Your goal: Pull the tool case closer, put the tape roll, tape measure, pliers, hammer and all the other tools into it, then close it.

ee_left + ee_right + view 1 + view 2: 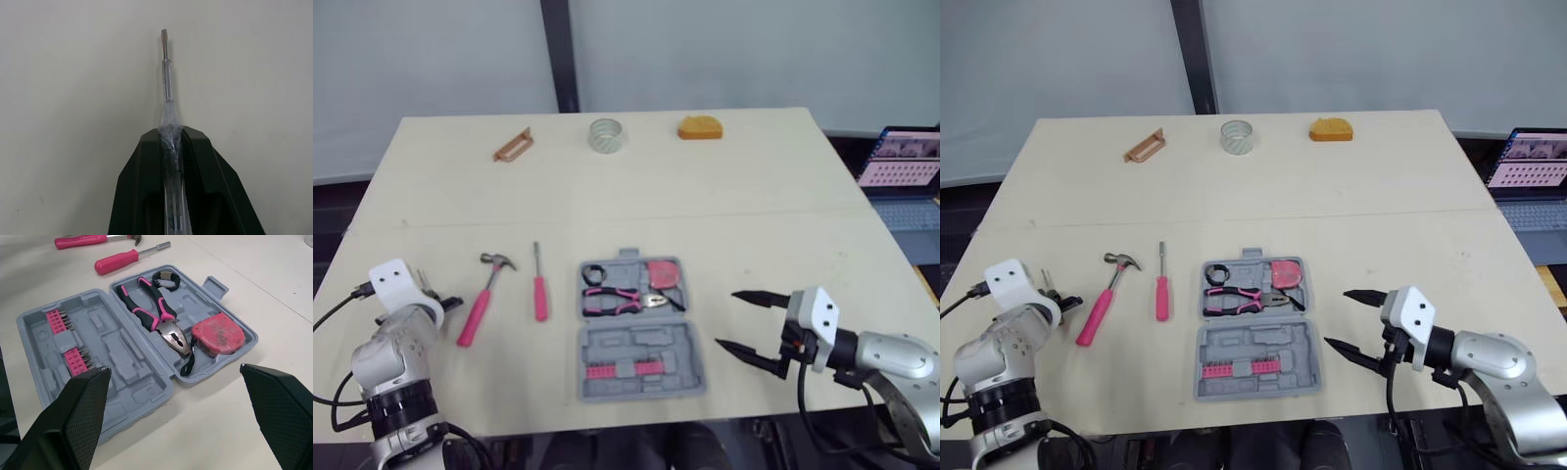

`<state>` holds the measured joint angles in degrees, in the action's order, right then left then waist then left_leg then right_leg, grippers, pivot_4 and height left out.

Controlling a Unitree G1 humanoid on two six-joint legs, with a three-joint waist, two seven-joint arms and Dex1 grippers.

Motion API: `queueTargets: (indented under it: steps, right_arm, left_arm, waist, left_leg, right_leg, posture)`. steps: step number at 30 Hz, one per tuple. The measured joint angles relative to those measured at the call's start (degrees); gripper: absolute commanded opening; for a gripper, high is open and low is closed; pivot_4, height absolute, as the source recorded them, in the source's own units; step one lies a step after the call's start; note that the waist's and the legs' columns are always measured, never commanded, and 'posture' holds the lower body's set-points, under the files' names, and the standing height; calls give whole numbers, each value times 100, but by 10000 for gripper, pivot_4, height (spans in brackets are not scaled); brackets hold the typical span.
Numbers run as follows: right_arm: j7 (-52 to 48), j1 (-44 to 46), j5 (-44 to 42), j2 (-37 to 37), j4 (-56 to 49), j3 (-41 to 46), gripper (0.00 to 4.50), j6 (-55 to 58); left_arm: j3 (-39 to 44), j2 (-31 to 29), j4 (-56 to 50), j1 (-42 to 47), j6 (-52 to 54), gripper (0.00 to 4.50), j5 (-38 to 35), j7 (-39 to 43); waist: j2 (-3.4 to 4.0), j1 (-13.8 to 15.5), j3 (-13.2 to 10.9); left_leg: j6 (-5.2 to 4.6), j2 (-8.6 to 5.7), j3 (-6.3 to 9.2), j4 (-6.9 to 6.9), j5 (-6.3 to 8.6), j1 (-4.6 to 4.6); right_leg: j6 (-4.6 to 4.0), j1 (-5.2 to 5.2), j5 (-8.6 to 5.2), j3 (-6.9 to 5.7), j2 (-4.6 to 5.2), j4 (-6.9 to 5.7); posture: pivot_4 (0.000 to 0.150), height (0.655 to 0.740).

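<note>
The grey tool case (pixel 690 345) lies open near the table's front edge. In its far half are pink-handled pliers (pixel 617 299), a red tape measure (pixel 664 273) and a small black roll (pixel 594 274); pink bits (pixel 625 369) sit in the near half. A pink hammer (pixel 481 299) and a pink screwdriver (pixel 540 292) lie left of the case. A clear tape roll (pixel 606 135) stands at the far edge. My left gripper (pixel 438 301) is shut on a small clear-handled screwdriver (pixel 167 78) at the front left. My right gripper (pixel 742 321) is open, just right of the case.
A brown bracket-like piece (pixel 513 145) and an orange block (pixel 700 128) lie along the table's far edge (pixel 607 115). A laptop (pixel 904 162) stands off the table to the right. Bare tabletop lies between the case and the far objects.
</note>
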<state>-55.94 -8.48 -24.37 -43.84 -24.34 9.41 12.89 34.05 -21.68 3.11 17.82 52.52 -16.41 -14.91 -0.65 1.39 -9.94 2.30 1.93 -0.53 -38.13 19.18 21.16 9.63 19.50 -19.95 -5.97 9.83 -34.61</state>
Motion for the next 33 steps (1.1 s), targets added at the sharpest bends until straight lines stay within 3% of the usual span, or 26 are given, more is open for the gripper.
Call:
queueTargets:
  steps: [5,10,12,17,21,33]
  right_arm:
    - [0,-56,-18,8,2,10,45000,-1]
    - [-158,-225,-115,-20,106,161,45000,-41]
    - [-262,-172,-152,-60,190,222,45000,-91]
    - [-452,-187,-182,-105,285,307,45000,-178]
    - [-613,-246,-260,-110,272,334,45000,-275]
    - [-791,-534,-469,-171,-140,413,45000,-291]
  left_arm:
    - [-216,-501,-87,-290,105,236,99,425]
    - [-897,-2093,-1137,-1170,-15,236,-182,2487]
    - [-1065,-2727,-1746,-1513,-280,236,-530,3674]
    - [-1665,-3613,-2839,-1983,-726,236,-1059,5621]
    - [-2194,-3656,-3155,-1585,-835,236,-1278,6162]
    - [-4126,-3454,-3390,-163,-460,236,-1215,6618]
  waist:
    - [-1,-6,-1]
    - [-9,12,-8]
    - [-5,30,-10]
    - [21,5,-22]
    - [25,7,-24]
    - [24,13,-25]
  left_leg:
    - [0,0,-1,3,0,2]
    - [1,2,-11,4,0,3]
    - [1,2,-12,2,1,3]
    - [2,3,-17,13,1,4]
    - [2,3,-17,10,1,2]
    - [0,3,-16,6,0,4]
  right_leg:
    - [0,5,0,0,0,-1]
    - [-1,9,0,0,1,0]
    - [-1,8,0,0,3,1]
    - [-1,13,0,1,2,6]
    - [-1,12,0,1,2,0]
    - [-1,12,0,1,2,-3]
  posture:
    - [1500,7400]
    - [1500,7400]
    - [1500,7400]
    - [1500,7400]
    - [1500,7400]
    - [1500,7400]
